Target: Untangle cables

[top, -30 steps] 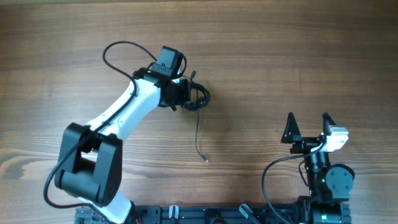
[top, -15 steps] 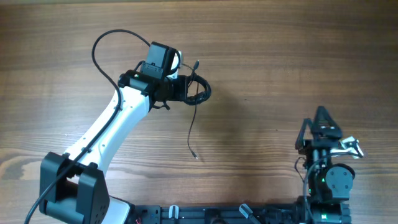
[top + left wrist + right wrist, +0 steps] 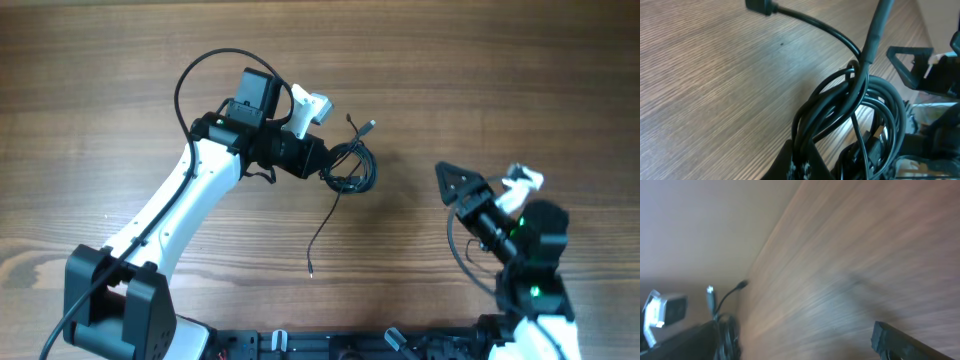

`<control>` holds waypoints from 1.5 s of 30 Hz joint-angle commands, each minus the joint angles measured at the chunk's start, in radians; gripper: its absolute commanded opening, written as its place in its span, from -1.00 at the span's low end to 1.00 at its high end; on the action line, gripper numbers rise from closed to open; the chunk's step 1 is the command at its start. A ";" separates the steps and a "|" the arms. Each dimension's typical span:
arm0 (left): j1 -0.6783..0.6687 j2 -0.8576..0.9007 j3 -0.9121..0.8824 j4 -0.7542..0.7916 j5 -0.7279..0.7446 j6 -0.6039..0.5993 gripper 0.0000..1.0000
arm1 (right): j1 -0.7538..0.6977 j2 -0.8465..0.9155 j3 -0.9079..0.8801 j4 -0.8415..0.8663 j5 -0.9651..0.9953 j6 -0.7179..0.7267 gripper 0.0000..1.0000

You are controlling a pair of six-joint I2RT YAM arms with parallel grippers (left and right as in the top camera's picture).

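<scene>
The cables [image 3: 352, 168] are a small tangled bundle of thin black loops, held above the wooden table [image 3: 480, 80] by my left gripper [image 3: 327, 166], which is shut on them. One loose tail [image 3: 322, 232] hangs down toward the table's front, and a connector tip [image 3: 370, 125] sticks up to the right. In the left wrist view the loops [image 3: 860, 107] fill the middle, pinched between the fingers [image 3: 807, 162] at the bottom. My right gripper [image 3: 453, 185] stands open a short way right of the bundle, pointing at it, with nothing in it. The blurred right wrist view shows the cables [image 3: 725, 330] far left and both fingers [image 3: 905, 342].
The left arm's own thick black cable [image 3: 215, 62] arcs above its wrist. The arms' bases and a black rail [image 3: 340, 345] line the table's front edge.
My left gripper has carried the bundle to the right, its tail trailing along. The right arm has swung left, turning its open jaws toward the cables.
</scene>
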 commanded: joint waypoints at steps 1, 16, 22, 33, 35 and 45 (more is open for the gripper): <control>0.004 -0.019 0.016 0.086 0.046 -0.212 -0.92 | -0.002 0.159 0.092 0.048 -0.193 -0.015 1.00; 0.004 -0.019 0.016 0.203 -0.108 -0.986 -0.92 | 0.414 0.478 0.090 0.486 -0.027 -0.299 0.13; 0.002 -0.018 0.016 0.203 -0.174 -0.807 -0.92 | 0.412 0.478 0.090 0.509 -0.006 -0.109 -0.92; -0.012 -0.018 0.016 0.211 -0.269 -0.529 -0.92 | 0.412 0.380 0.432 -0.140 0.096 -0.254 -0.91; -0.012 -0.018 0.016 0.212 -0.331 -0.529 -0.92 | 0.412 0.379 0.476 -0.121 0.069 -0.271 -0.91; -0.130 -0.018 0.016 0.382 -0.310 -0.428 -0.92 | 0.414 0.458 0.481 -0.034 0.085 -0.245 -0.91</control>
